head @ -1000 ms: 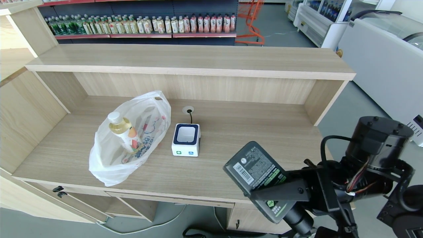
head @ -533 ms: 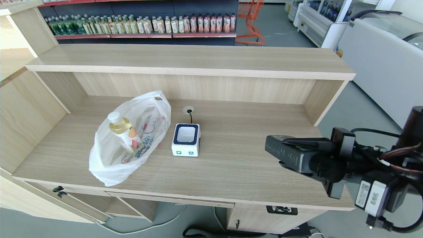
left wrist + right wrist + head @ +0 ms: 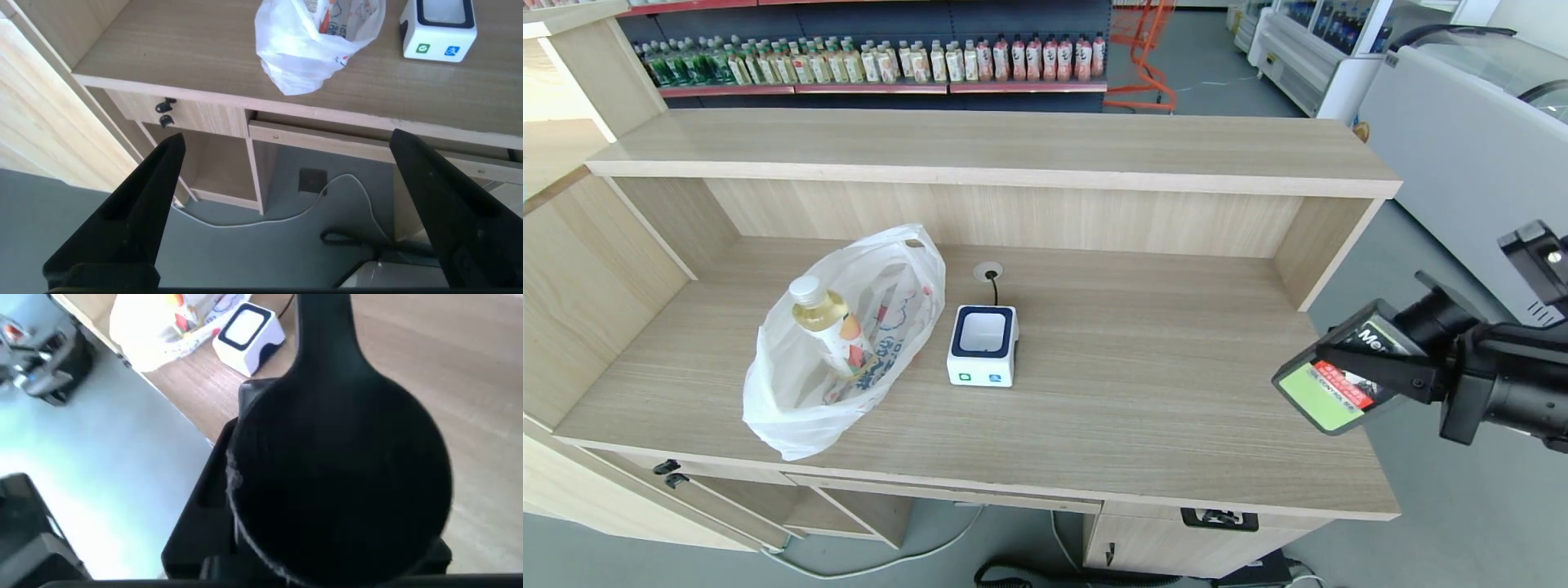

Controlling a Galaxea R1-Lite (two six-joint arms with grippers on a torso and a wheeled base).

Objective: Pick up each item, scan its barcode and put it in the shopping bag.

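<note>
I judge this the scanning step: my right end effector [image 3: 1380, 380] clamps the packet [image 3: 1327, 390] at frame right, and next I must present it to the central scanner [image 3: 983, 345]; my left end effector [image 3: 282, 212] gapes empty.

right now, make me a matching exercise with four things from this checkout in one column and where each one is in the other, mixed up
1. white-capped drink bottle
2. white cube scanner with dark blue top
3. white plastic shopping bag
4. dark flat packet with green label

A. clamped in the right pincer at the right end of the wooden counter
B. left part of the counter, mouth open
C. leaning inside the bag
D. middle of the counter, just right of the bag

Pairs: 1-C, 2-D, 3-B, 4-A
</note>
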